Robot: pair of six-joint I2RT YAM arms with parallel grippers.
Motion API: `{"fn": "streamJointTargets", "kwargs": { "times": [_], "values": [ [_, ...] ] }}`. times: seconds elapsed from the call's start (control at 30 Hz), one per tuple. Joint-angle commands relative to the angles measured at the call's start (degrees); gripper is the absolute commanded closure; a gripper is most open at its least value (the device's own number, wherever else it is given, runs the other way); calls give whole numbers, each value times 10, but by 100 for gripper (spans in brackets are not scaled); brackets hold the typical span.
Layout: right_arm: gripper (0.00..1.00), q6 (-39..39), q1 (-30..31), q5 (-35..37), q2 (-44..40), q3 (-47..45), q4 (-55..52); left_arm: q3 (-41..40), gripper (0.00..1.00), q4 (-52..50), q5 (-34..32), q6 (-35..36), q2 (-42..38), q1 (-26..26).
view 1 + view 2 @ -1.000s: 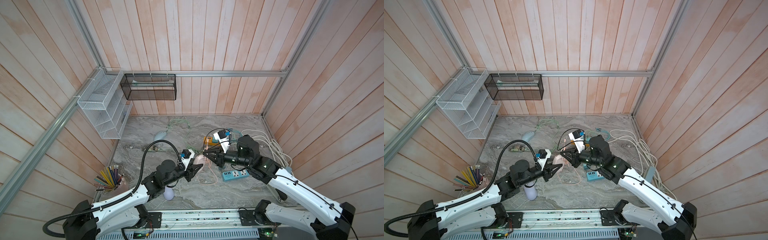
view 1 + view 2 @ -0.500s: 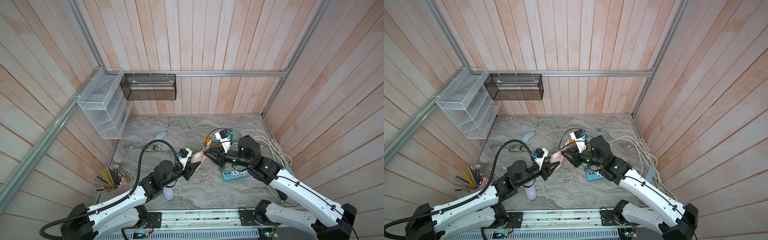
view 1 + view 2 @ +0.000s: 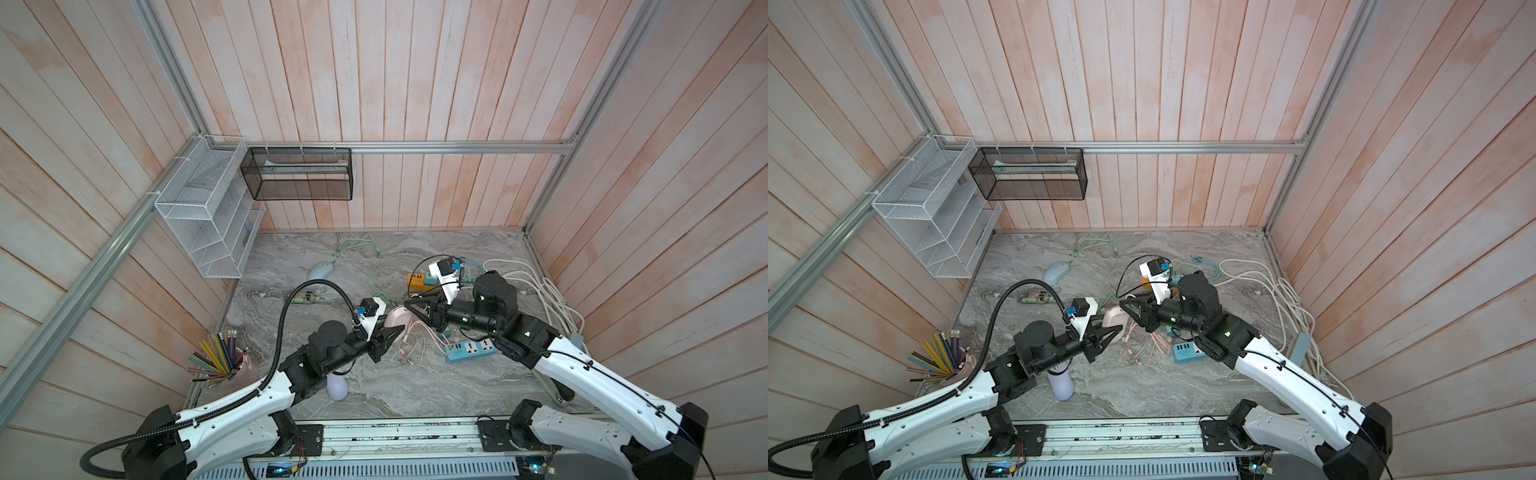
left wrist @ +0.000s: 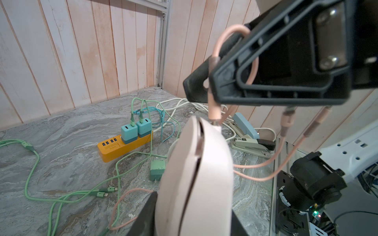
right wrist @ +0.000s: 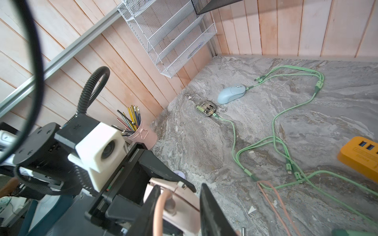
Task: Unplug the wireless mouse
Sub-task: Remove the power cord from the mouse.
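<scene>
Mouse — pink, clamped between the left gripper fingers, raised off the table | right gripper: jaws apart, straddling the plug of the pink cable, just ahead of the left gripper | plug tip at the mouse's front edge — seated or free, unclear

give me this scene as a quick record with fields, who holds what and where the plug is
left gripper: shut on the pink mouse, held up off the table
right gripper: straddles the pink plug; grip unclear
pink plug: at the mouse's front end; seated or out, cannot tell
pink cable: trails from the plug down to the table
also on table: orange usb hub, blue mouse
</scene>
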Motion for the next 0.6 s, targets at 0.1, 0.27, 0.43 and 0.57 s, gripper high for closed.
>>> {"fn": "streamJointTargets", "kwargs": {
  "times": [0.1, 0.27, 0.43, 0.57],
  "values": [
    [100, 6, -2, 20, 0, -4, 18, -2, 100, 29, 8, -2, -9, -4],
    [100, -8, -2, 42, -9, 20, -4, -21, 100, 22, -3, -2, -12, -4],
    [100, -27, -5, 77, -22, 54, -30, -38, 100, -11, -21, -7, -22, -4],
    [100, -32, -11, 92, -30, 66, -34, -44, 100, -46, -35, -9, -34, -4]
  ]
}}
